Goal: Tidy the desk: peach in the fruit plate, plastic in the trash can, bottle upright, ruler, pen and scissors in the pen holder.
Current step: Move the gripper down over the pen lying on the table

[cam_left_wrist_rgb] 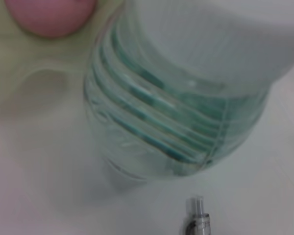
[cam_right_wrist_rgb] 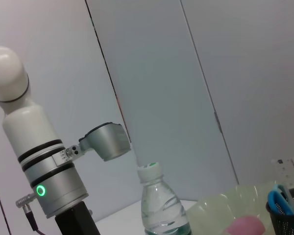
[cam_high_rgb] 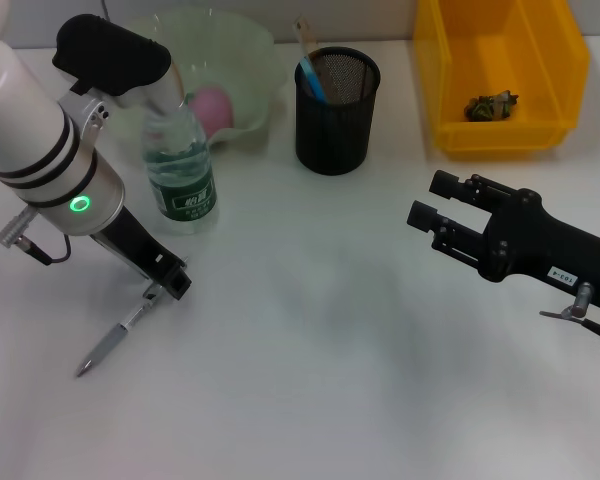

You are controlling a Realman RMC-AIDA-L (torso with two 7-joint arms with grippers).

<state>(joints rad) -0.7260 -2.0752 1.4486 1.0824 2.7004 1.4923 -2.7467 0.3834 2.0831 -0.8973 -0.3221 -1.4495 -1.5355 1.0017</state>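
The clear bottle [cam_high_rgb: 180, 165] [cam_left_wrist_rgb: 176, 112] [cam_right_wrist_rgb: 159, 205] with a green label stands upright beside the pale green fruit plate [cam_high_rgb: 255, 60] [cam_left_wrist_rgb: 34, 63] [cam_right_wrist_rgb: 215, 208], which holds the pink peach [cam_high_rgb: 212, 108] [cam_left_wrist_rgb: 51, 17] [cam_right_wrist_rgb: 245, 226]. A grey pen [cam_high_rgb: 115, 340] [cam_left_wrist_rgb: 198, 220] lies on the table at the front left. My left gripper [cam_high_rgb: 172, 278] is low at the pen's upper end. The black mesh pen holder [cam_high_rgb: 337, 95] [cam_right_wrist_rgb: 289, 218] contains blue-handled scissors [cam_high_rgb: 312, 75] [cam_right_wrist_rgb: 281, 196]. Crumpled plastic [cam_high_rgb: 490, 105] lies in the yellow trash can [cam_high_rgb: 500, 135]. My right gripper [cam_high_rgb: 427, 200] hovers open at the right with nothing in it.
The white left arm [cam_high_rgb: 50, 150] [cam_right_wrist_rgb: 44, 171] with a green light leans over the bottle, its wrist housing [cam_high_rgb: 110, 50] [cam_right_wrist_rgb: 108, 142] close above the cap. The white table [cam_high_rgb: 320, 340] stretches between the two arms.
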